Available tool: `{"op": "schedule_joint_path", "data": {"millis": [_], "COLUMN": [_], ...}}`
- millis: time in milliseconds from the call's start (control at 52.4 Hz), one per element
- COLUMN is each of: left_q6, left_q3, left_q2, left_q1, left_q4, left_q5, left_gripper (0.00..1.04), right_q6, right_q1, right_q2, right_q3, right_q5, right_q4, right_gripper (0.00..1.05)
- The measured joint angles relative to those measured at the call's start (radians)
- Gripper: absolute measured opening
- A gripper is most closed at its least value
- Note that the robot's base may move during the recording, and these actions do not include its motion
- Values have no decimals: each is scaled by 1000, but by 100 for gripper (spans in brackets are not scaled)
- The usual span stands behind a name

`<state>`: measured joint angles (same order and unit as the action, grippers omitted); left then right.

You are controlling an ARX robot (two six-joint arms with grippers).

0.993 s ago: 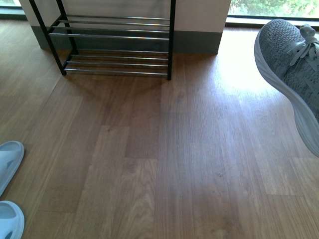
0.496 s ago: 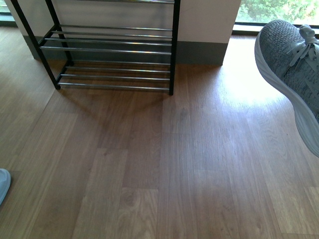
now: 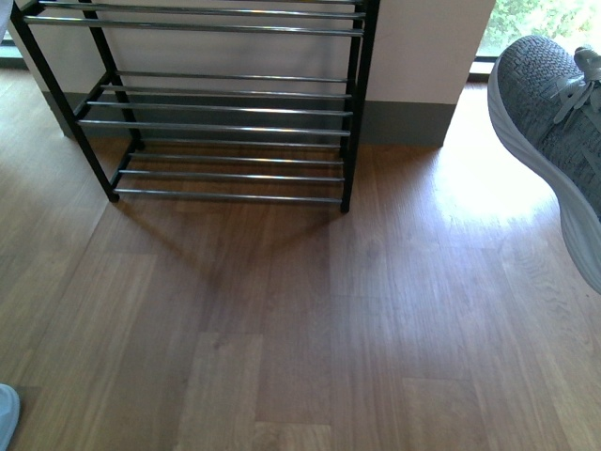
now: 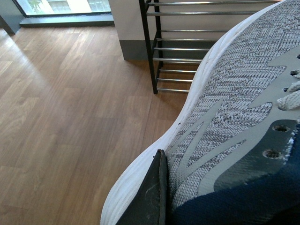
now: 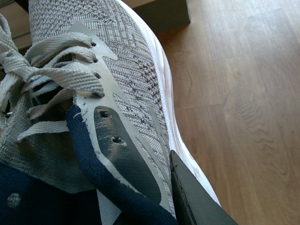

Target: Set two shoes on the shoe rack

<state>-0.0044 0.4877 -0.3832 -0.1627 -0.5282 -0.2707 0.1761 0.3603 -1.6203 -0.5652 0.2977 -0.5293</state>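
The shoe rack [image 3: 216, 125] stands on the wooden floor [image 3: 300, 319] in the upper left of the front view. The right-hand sneaker [image 3: 549, 122] hangs tilted at the right edge. The right hand [image 5: 180, 187] pinches its side wall beside the navy collar. The left hand [image 4: 159, 183] pinches the left-hand sneaker [image 4: 234, 103] the same way, with one dark finger showing on each.

home entryway | wood-plank floor [image 3: 282, 310] | shoe rack [image 3: 225, 103] against wall | floor-level window [image 4: 65, 5]
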Motion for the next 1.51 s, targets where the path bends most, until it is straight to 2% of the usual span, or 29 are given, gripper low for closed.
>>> {"op": "schedule_joint_path", "data": {"millis": [325, 1050, 1508], "left_q6": [0, 0, 0], "left_q3": [0, 3, 3], "left_q2": [0, -3, -3], "left_q1": [1, -2, -1], "left_q4": [0, -1, -2], "left_q5": [-18, 8, -11], "left_gripper": [1, 1, 1], "right_q6": [1, 3, 11], "right_q1": [-11, -1, 2], "right_q2": [0, 0, 0], "right_q3": [0, 0, 0], "right_q5": [18, -1, -35], "right_q4": [0, 0, 0], "right_gripper": [1, 1, 1]}}
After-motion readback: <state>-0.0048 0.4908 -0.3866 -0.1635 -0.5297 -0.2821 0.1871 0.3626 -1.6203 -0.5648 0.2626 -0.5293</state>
